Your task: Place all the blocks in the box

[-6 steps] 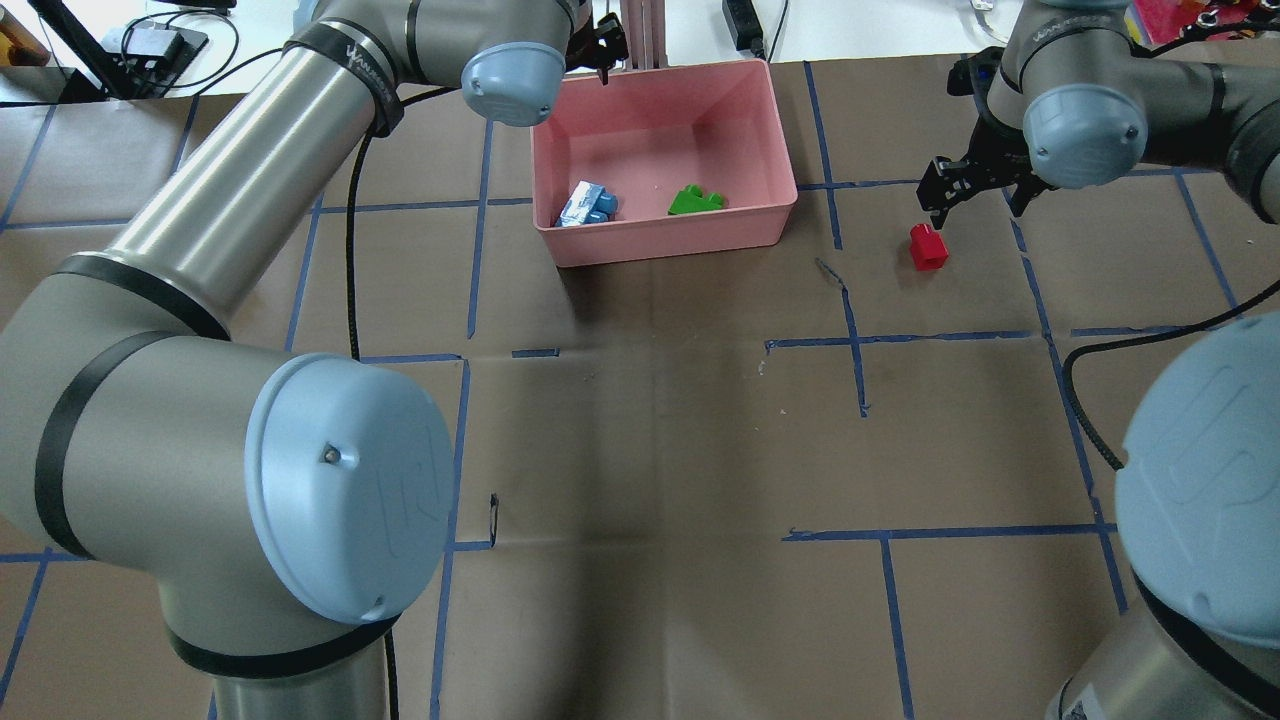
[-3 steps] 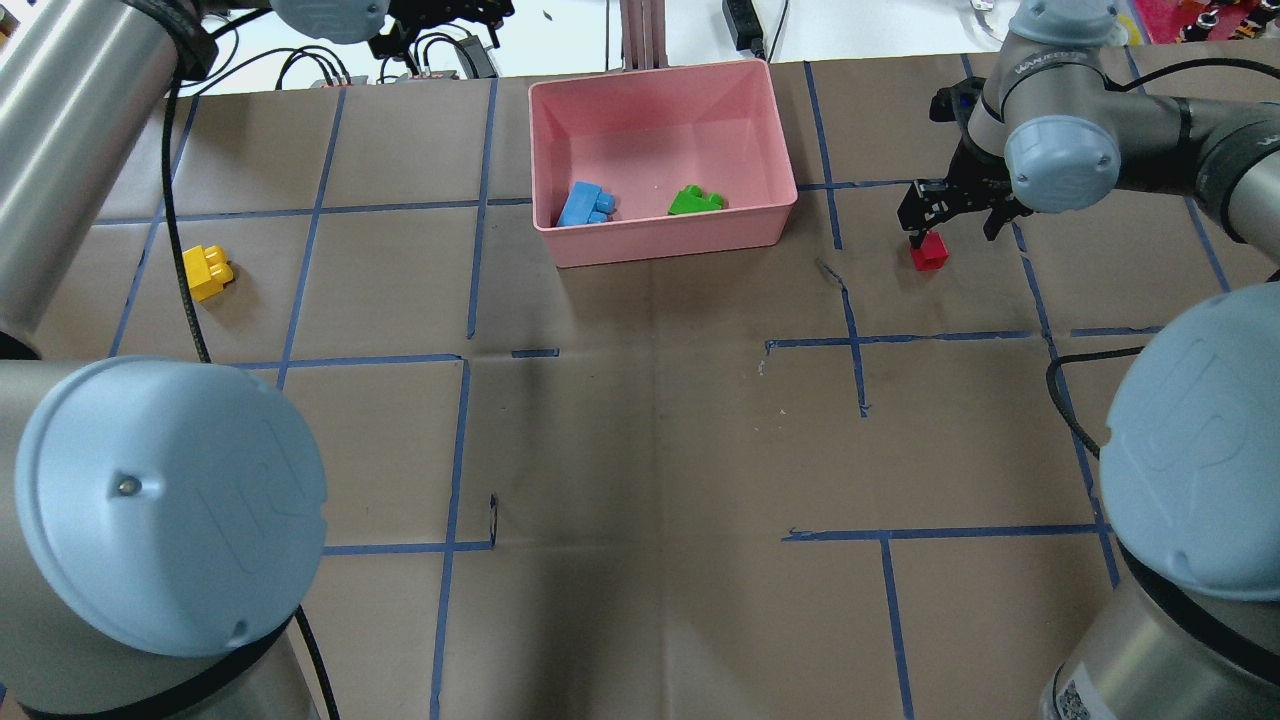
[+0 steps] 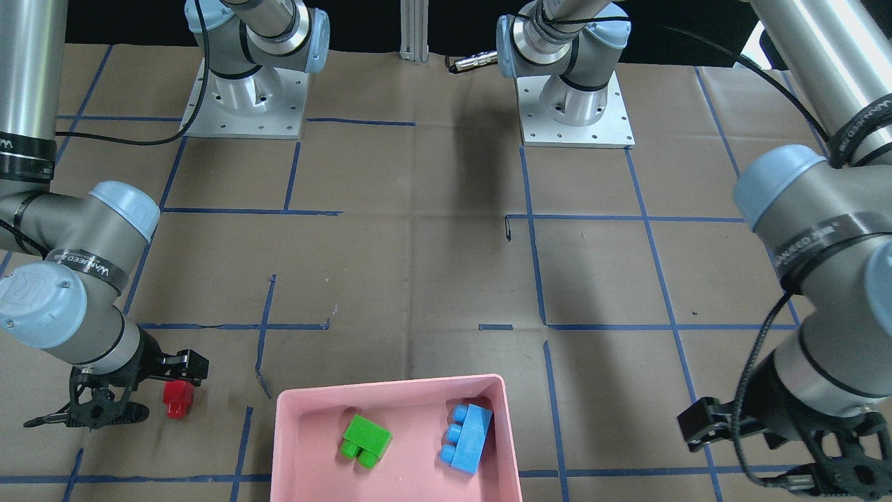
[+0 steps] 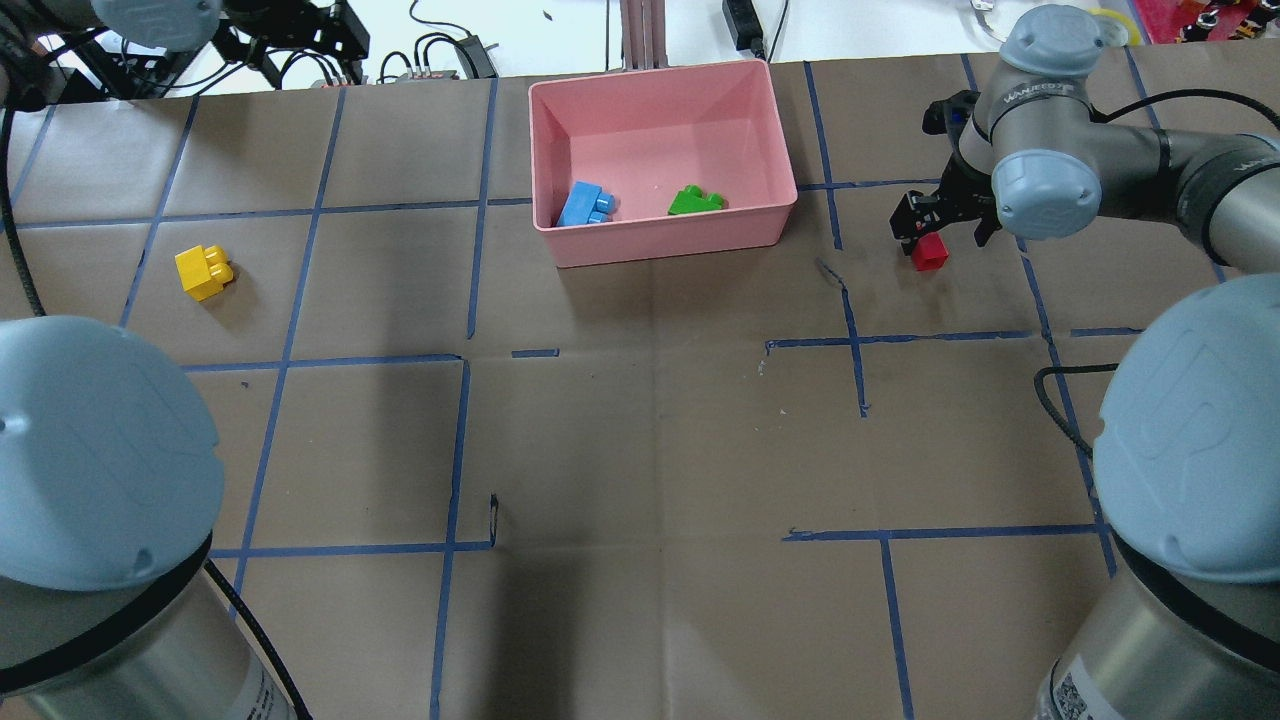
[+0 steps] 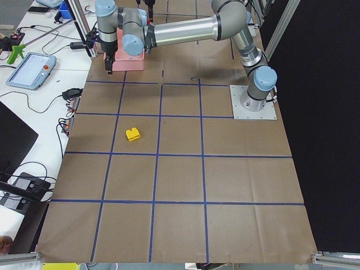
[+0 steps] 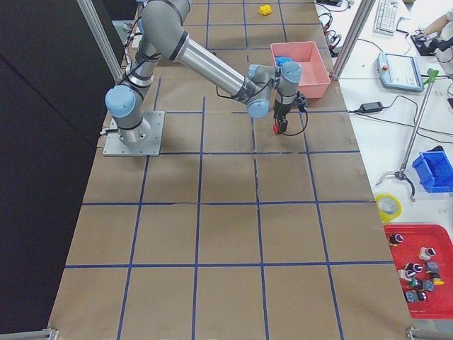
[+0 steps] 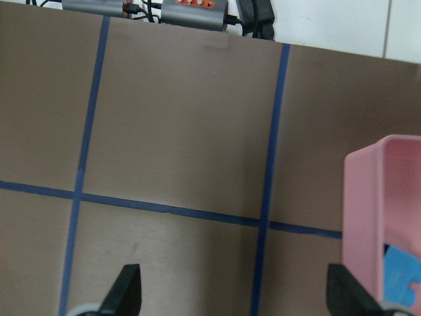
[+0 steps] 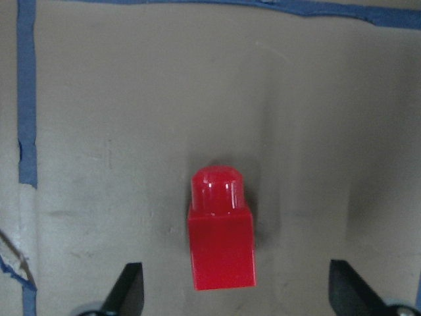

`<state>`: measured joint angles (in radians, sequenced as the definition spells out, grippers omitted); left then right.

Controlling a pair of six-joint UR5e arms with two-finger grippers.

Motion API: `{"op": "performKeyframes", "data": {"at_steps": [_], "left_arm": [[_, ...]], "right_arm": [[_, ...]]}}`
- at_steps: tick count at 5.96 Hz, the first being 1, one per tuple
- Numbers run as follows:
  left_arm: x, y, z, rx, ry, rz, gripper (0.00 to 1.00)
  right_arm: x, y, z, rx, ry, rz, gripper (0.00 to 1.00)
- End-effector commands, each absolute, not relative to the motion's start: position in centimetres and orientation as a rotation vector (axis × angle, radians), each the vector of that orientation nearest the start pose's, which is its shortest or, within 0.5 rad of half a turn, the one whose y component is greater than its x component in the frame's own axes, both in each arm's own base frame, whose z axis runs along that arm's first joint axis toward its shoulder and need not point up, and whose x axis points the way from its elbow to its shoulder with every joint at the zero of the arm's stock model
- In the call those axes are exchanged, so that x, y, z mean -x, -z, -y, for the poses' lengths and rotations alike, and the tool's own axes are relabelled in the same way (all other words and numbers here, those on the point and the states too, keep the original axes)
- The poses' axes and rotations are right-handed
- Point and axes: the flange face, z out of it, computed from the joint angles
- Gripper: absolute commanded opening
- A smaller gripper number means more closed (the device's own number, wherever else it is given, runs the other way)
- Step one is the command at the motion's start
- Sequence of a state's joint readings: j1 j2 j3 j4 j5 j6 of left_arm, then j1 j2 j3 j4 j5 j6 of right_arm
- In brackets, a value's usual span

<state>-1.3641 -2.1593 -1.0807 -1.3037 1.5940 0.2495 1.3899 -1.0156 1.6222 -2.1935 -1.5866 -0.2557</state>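
Pink box (image 4: 670,242), red block (image 4: 929,252)

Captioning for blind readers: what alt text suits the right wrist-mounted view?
A small red block lies on brown paper, centred between the right gripper's open fingertips, neither touching it. Blue tape lines run along the top and left edges.
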Motion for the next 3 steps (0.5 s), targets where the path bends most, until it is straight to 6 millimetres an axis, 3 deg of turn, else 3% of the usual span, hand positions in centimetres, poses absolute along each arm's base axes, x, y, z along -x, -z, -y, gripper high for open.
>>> {"op": "performKeyframes", "data": {"at_steps": [1,2,3], "left_arm": [[-14.7,-39.0,72.6,-0.097,0.22,-3.11,0.98],[-20.7,-38.0,70.8,0.023,0.199,-3.125,0.99],[-23.1,-37.2,69.9,0.111,0.182,-3.12,0.99]], "right_arm": [[-1.5,-18.3,64.9,0.116,-0.024,-3.152,0.98],[-1.6,-18.0,64.6,0.116,-0.001,-3.157,0.98],[-1.6,-18.0,64.4,0.114,0.0,-3.155,0.97]]}}
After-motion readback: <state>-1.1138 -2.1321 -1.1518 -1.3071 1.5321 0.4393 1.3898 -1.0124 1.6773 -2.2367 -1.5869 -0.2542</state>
